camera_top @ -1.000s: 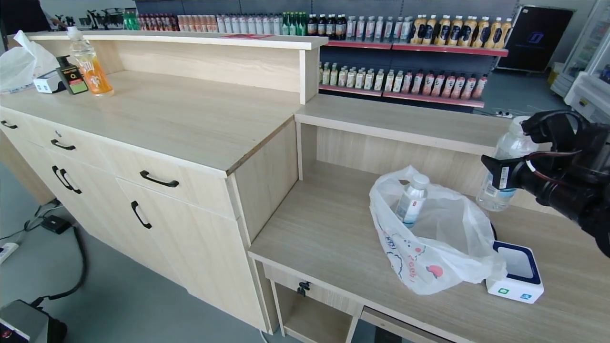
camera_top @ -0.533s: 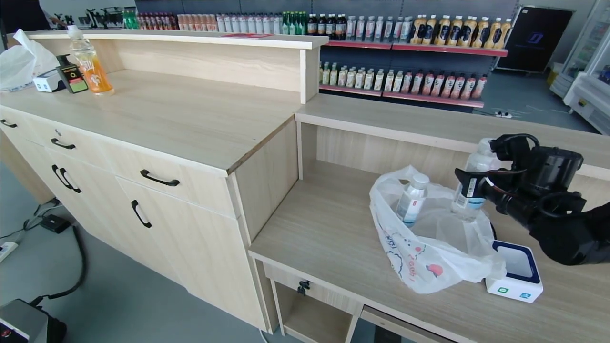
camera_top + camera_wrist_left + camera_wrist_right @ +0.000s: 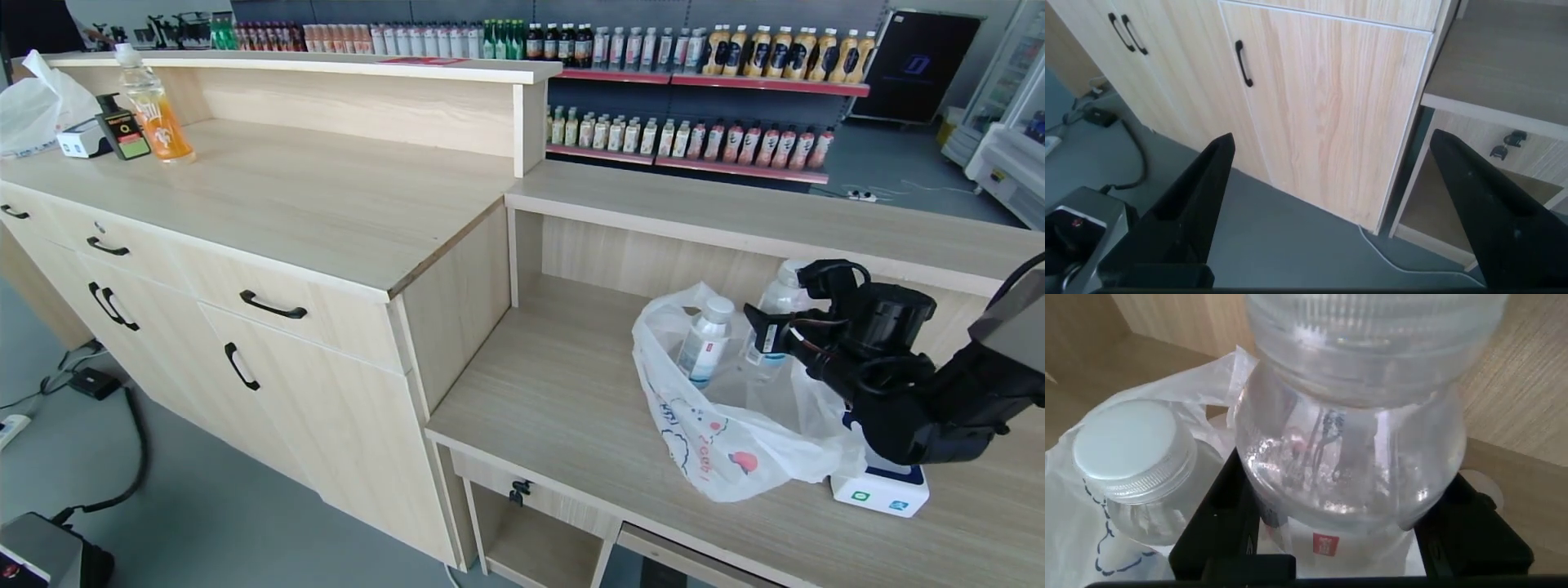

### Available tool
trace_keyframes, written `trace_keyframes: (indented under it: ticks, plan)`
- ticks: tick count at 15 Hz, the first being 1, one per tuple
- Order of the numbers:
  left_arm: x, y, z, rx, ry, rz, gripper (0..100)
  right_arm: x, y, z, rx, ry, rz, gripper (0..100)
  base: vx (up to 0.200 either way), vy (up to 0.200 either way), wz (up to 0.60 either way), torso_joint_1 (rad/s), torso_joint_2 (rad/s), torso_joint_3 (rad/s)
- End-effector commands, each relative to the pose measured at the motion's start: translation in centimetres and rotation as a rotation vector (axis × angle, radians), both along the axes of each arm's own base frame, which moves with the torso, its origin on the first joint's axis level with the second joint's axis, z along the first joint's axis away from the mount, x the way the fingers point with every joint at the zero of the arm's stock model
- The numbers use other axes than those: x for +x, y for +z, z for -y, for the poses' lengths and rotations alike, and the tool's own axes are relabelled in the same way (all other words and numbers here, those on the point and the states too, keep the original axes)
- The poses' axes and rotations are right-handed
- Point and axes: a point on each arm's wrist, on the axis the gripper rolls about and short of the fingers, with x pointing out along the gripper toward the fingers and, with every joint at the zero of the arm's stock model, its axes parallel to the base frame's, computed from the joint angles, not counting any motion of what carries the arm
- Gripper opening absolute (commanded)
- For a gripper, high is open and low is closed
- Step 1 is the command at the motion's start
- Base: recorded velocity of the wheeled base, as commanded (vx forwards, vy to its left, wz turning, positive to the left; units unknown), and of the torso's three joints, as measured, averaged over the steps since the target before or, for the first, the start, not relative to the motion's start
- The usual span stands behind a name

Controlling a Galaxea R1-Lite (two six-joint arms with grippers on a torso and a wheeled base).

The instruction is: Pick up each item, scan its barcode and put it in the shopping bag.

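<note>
Lower counter (image 3: 563,400): carries the bag and the scanner; we see no loose item waiting on it
Shopping bag (image 3: 735,461): stands open on the counter with one bottle inside and a second at its mouth, so we judge the bagging well along
Right gripper (image 3: 792,312): over the bag's open mouth, fingers clamped on the sides of a clear water bottle; the release is not yet done
Left gripper (image 3: 1331,151): low in front of the cabinet doors, fingers spread wide and holding nothing
Scanner (image 3: 883,492): just beside the bag, partly behind the right arm; we take the scan of the held bottle as done, since it is at the bag
Held bottle (image 3: 775,296): upright, lower part dipping into the bag, close beside the bagged one
Bagged bottle (image 3: 704,341): white cap up, leaning inside the bag; finished
Orange drink bottle (image 3: 155,110): well apart on the far counter; perhaps left to do, we cannot tell
</note>
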Motion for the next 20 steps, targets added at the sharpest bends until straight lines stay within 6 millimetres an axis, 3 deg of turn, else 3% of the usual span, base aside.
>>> trace_keyframes:
  ticks: [1,7,12,20]
  plan:
    - [0.0,0.0,0.0,0.0,0.001,0.0,100,1.0,-1.8,-0.1,-0.003,0.004,-0.03,0,0.0,0.0,0.0,0.0,0.0,0.0]
    - [0.0,0.0,0.0,0.0,0.001,0.0,100,2.9,-3.0,-0.2,-0.006,0.007,0.015,0,0.0,0.0,0.0,0.0,0.0,0.0]
    - [0.0,0.0,0.0,0.0,0.001,0.0,100,3.4,-5.1,-0.1,-0.021,0.039,-0.005,0,0.0,0.0,0.0,0.0,0.0,0.0]
    - [0.0,0.0,0.0,0.0,0.001,0.0,100,4.0,-6.1,-0.1,-0.048,0.063,0.003,0,0.0,0.0,0.0,0.0,0.0,0.0]
